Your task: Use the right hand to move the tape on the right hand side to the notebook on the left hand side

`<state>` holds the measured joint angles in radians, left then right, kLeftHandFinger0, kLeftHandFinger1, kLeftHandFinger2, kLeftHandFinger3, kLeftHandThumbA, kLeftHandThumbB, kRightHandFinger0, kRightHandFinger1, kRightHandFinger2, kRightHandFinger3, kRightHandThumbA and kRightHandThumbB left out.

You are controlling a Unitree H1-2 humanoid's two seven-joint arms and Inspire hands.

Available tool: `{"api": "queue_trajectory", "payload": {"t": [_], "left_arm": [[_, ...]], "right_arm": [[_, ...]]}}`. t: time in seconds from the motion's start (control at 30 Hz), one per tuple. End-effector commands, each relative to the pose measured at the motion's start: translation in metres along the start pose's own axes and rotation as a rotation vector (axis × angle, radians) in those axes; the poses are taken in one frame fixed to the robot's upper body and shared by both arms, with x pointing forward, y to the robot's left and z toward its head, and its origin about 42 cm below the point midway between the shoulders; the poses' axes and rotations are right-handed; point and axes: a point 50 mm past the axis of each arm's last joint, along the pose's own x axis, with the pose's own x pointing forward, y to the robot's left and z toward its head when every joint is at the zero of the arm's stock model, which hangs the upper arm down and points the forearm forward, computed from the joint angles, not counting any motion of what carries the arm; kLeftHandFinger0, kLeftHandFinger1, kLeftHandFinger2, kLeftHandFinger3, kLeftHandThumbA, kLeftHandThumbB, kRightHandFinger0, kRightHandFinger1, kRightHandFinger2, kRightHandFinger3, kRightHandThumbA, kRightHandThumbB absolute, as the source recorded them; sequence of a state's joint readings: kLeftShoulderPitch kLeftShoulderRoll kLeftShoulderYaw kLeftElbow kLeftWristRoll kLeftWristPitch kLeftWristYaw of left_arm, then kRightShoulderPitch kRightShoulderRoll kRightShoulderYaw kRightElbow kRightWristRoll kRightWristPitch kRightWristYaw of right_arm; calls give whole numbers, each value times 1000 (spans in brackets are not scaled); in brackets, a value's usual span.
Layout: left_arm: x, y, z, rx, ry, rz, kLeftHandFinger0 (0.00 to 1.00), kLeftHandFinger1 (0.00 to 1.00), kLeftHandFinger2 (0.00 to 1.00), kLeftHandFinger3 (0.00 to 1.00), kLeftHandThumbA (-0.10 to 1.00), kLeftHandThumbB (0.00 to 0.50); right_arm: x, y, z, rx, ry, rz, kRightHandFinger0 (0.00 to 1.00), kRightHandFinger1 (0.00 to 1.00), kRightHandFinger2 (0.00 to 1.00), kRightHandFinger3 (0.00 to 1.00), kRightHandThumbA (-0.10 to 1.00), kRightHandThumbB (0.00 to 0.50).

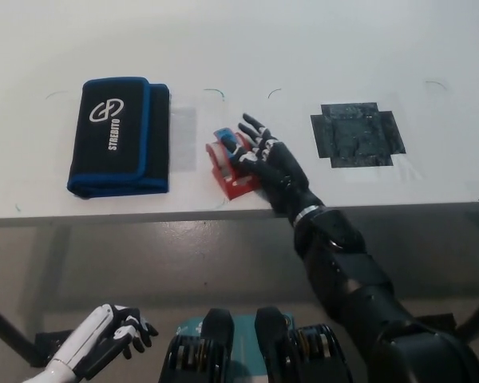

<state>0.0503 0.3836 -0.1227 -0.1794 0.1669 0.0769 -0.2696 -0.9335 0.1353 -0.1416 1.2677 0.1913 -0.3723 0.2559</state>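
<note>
Head view: my right hand (265,162) is gripping the tape (230,160) on the white worktop (319,48) beside the notebook (118,136); my left hand (112,333) is hanging low, loosely curled.

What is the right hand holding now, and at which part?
The right hand holds the red tape dispenser, its fingers wrapped over the dispenser's top and right side. The left hand holds nothing.

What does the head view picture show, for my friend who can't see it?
The black right robot hand holds a red tape dispenser on the white table, just right of a black and blue notebook marked STREBITO. A dark cross-shaped patch lies to the right. The white left robot hand rests below the table edge at lower left.
</note>
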Motion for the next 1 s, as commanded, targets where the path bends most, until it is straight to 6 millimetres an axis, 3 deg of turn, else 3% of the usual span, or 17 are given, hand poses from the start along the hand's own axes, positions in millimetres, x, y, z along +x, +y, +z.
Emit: {"api": "queue_trajectory", "payload": {"t": [0.0,0.17,0.27,0.43,0.5,0.57,0.7,0.77,0.9,0.97], "left_arm": [[2,7,12,40,-54,-8,365,398,499,624,930,171],[3,7,12,26,-49,-14,369,407,507,636,887,145],[2,7,13,23,-49,-9,363,397,501,638,866,133],[0,5,11,25,-53,-3,360,397,500,627,868,137],[-1,5,10,16,-55,1,349,391,499,618,863,148],[0,5,10,25,-63,3,341,385,494,614,855,131],[1,5,10,34,-58,-1,365,402,505,613,895,166],[0,5,10,19,-47,0,366,397,501,614,863,147],[0,4,10,37,-49,-1,372,403,499,619,874,126],[0,5,11,42,-44,-5,373,402,496,624,892,122]], "right_arm": [[20,23,31,-59,-84,67,1000,1000,1000,1000,1000,382],[20,22,29,-78,-66,72,1000,1000,1000,1000,1000,379],[19,15,31,-92,-67,67,1000,1000,1000,1000,1000,410],[19,3,37,-112,-82,57,1000,1000,1000,1000,1000,389],[20,-3,43,-126,-84,58,1000,1000,1000,1000,1000,403],[20,-9,49,-148,-100,62,1000,1000,1000,1000,1000,405],[19,-24,65,-210,-144,66,1000,1000,1000,1000,1000,393],[18,-29,71,-229,-166,59,1000,1000,1000,1000,1000,421],[4,-43,97,-259,-256,83,1000,1000,1000,1000,1000,439],[-10,-52,110,-284,-284,82,1000,1000,1000,1000,1000,403]]}}
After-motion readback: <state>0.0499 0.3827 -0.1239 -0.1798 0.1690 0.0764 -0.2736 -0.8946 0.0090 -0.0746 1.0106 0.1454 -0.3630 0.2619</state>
